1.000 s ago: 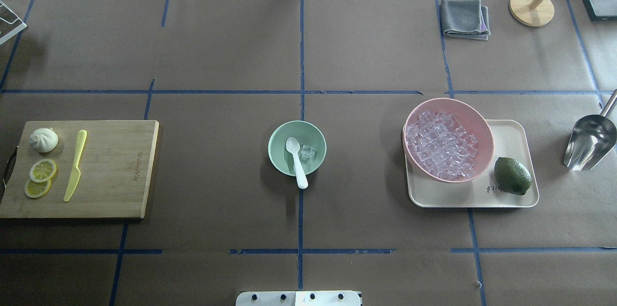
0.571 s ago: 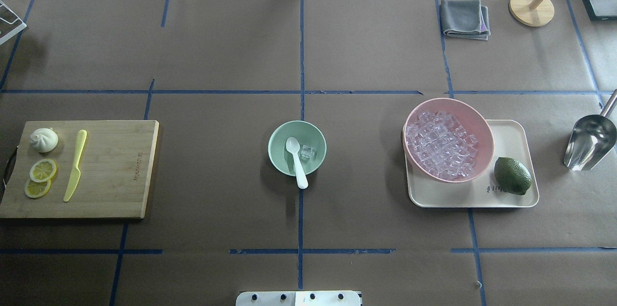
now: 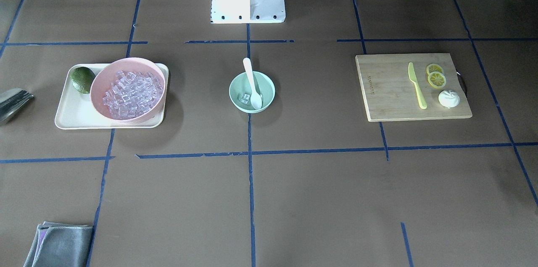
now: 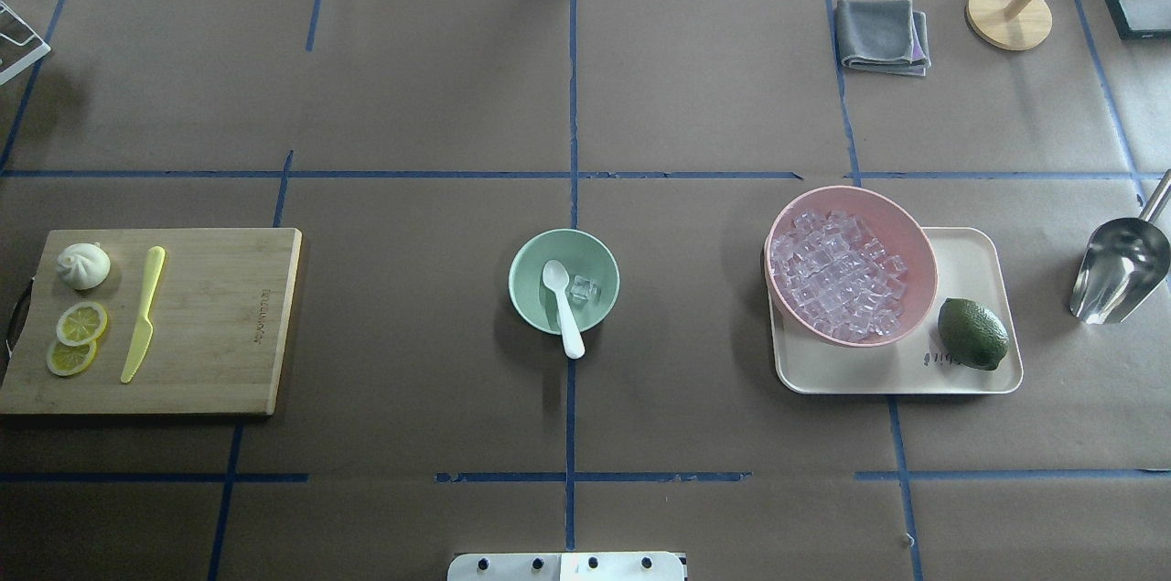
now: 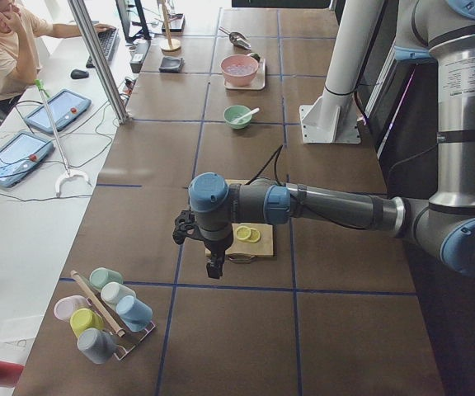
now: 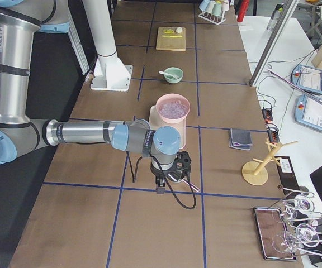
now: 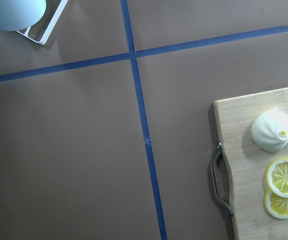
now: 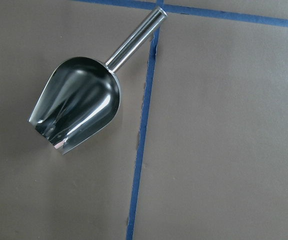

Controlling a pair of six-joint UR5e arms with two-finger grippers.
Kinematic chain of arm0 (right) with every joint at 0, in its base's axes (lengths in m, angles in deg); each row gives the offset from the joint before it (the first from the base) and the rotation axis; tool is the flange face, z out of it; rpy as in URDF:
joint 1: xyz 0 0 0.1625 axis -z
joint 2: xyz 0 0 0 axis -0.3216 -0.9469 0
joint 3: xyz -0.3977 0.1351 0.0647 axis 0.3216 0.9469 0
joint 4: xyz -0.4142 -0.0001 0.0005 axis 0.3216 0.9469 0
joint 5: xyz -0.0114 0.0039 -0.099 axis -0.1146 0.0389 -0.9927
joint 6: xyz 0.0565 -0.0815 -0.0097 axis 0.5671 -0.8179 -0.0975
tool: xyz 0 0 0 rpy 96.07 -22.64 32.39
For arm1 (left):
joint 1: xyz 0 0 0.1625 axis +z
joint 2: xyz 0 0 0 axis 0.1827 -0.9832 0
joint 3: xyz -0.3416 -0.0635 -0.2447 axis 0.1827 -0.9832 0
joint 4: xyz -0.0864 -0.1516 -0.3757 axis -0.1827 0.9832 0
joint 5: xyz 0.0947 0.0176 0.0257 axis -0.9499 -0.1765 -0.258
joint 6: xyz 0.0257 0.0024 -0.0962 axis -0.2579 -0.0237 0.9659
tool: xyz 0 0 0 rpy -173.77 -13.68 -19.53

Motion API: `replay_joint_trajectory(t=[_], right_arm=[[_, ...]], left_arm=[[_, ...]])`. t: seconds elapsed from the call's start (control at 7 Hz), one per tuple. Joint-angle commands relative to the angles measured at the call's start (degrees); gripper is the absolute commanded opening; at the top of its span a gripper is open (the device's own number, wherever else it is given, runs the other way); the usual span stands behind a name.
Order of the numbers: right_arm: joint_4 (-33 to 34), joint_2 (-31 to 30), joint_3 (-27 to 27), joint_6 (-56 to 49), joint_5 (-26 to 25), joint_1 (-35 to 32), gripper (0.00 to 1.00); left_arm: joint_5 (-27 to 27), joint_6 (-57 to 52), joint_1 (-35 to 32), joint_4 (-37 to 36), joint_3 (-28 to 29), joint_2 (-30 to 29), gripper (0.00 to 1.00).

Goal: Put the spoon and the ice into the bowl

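Observation:
The mint-green bowl [image 4: 535, 311] stands at the table's middle and also shows in the front-facing view [image 3: 237, 90]. The white spoon [image 4: 563, 306] lies with its scoop inside the bowl and its handle over the rim on the robot's side. A few clear ice cubes [image 4: 583, 289] lie in the bowl beside the scoop. My left gripper [image 5: 213, 268] hangs beyond the cutting board's outer end, far from the bowl. My right gripper [image 6: 160, 187] hangs over the metal scoop, far from the bowl. I cannot tell whether either is open or shut.
A pink bowl [image 4: 919, 242] full of ice sits on a cream tray [image 4: 869, 375] with a dark green fruit [image 4: 972, 334]. A metal scoop [image 4: 1118, 270] lies at the right edge. A cutting board [image 4: 220, 361] holds a yellow-green knife [image 4: 144, 314], lemon slices and a bun. A grey cloth [image 4: 883, 35] lies far right.

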Motion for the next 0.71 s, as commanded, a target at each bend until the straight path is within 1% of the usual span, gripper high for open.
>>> replay_joint_trajectory(t=[0.0, 0.14, 0.57], right_arm=[[-2.5, -0.4, 0.2, 4.4, -0.1, 0.0, 1.0], [-4.0, 0.1, 0.6, 7.5, -0.1, 0.0, 1.0], [-4.7, 0.1, 0.2, 9.0, 0.4, 0.0, 1.0]], left_arm=[[0.0, 0.1, 0.0, 0.0, -0.2, 0.0, 1.0], [0.0, 0.1, 0.0, 0.0, -0.2, 0.0, 1.0], [0.0, 0.1, 0.1, 0.0, -0.1, 0.1, 1.0]])
